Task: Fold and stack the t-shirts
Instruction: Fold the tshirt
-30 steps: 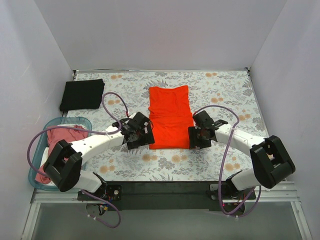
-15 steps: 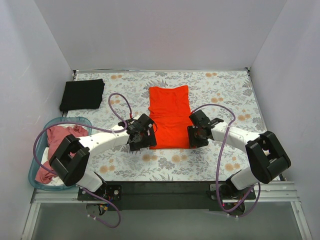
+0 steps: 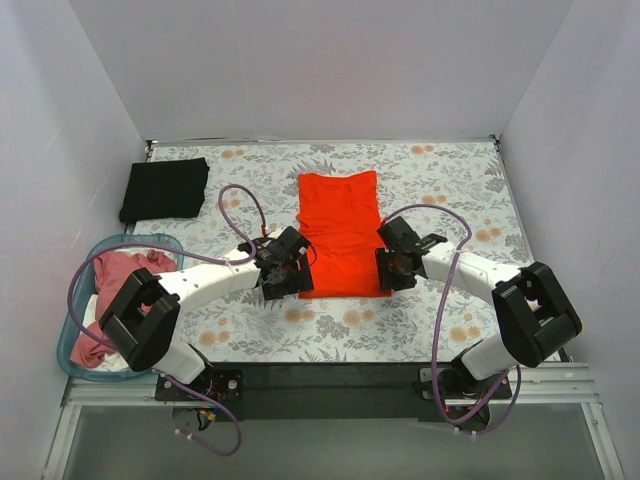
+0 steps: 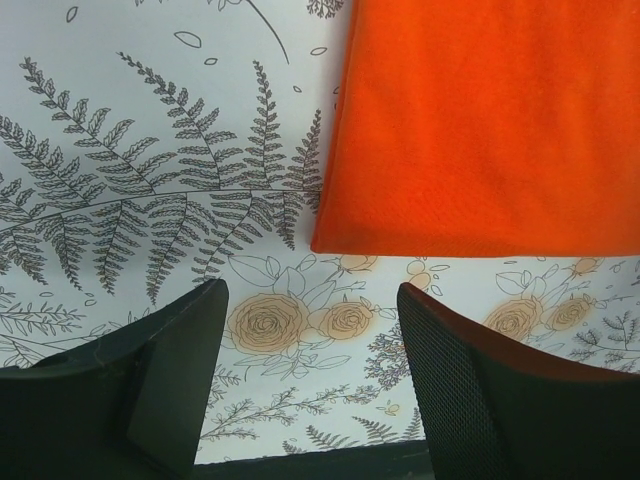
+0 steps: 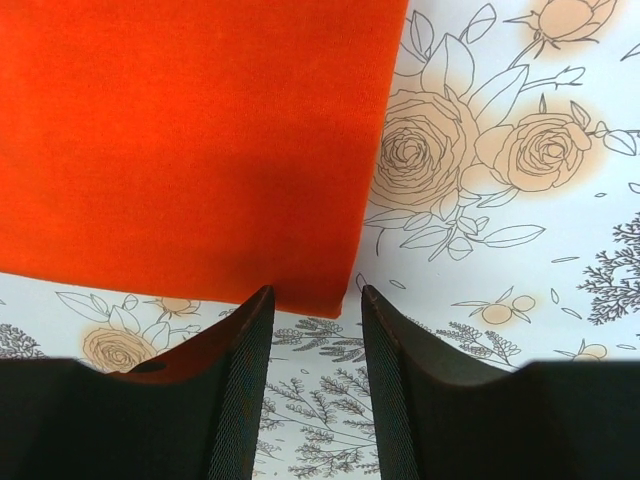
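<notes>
- The left fingers (image 4: 170,370) are standing wide and empty, hovering just short of the orange-red t-shirt (image 4: 480,120)'s near left corner.
- The right fingers (image 5: 240,380) are gaping more narrowly, also empty, framing the near right corner.
- Both are probably lining up to pinch that hem and fold it away.
- The shirt is lying flat mid-tabletop (image 3: 450,190) as a strip, its long axis running near to far; I cannot tell which end is the collar.
- A folded black t-shirt (image 3: 165,188) is lying far left, likely starting the stack.
</notes>
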Available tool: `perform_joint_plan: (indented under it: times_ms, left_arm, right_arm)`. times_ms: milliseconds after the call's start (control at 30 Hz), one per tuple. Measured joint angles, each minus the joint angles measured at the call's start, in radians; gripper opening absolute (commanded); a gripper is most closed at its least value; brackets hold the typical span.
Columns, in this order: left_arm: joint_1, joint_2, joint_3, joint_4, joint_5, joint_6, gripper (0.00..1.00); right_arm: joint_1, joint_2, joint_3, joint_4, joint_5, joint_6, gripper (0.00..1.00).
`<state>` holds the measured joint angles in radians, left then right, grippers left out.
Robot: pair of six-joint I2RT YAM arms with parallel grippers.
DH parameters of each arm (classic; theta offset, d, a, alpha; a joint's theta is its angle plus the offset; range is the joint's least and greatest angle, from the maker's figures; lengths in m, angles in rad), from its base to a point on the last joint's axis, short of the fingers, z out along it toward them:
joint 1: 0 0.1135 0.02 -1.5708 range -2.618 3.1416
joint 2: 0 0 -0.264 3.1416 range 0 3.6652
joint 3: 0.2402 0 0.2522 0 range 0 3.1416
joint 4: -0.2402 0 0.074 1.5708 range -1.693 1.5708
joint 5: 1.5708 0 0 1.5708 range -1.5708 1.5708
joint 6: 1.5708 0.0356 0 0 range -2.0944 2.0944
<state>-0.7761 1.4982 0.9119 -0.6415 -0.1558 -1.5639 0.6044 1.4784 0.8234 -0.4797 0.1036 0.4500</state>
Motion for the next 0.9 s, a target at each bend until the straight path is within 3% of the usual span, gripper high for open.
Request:
perform_joint_plan:
  times_ms: [533, 833, 900]
  left_arm:
    - [-0.009, 0.031, 0.021, -0.003, -0.012, 0.000, 0.69]
    - [-0.013, 0.071, 0.064, -0.014, -0.018, 0.001, 0.70]
    - [-0.014, 0.084, 0.070, -0.018, -0.018, 0.000, 0.70]
  right_arm:
    - [0.040, 0.068, 0.034, -0.032, 0.049, 0.024, 0.35]
    - [0.053, 0.103, 0.066, -0.050, 0.040, 0.045, 0.02]
    - [0.053, 0.110, 0.073, -0.058, 0.038, 0.045, 0.01]
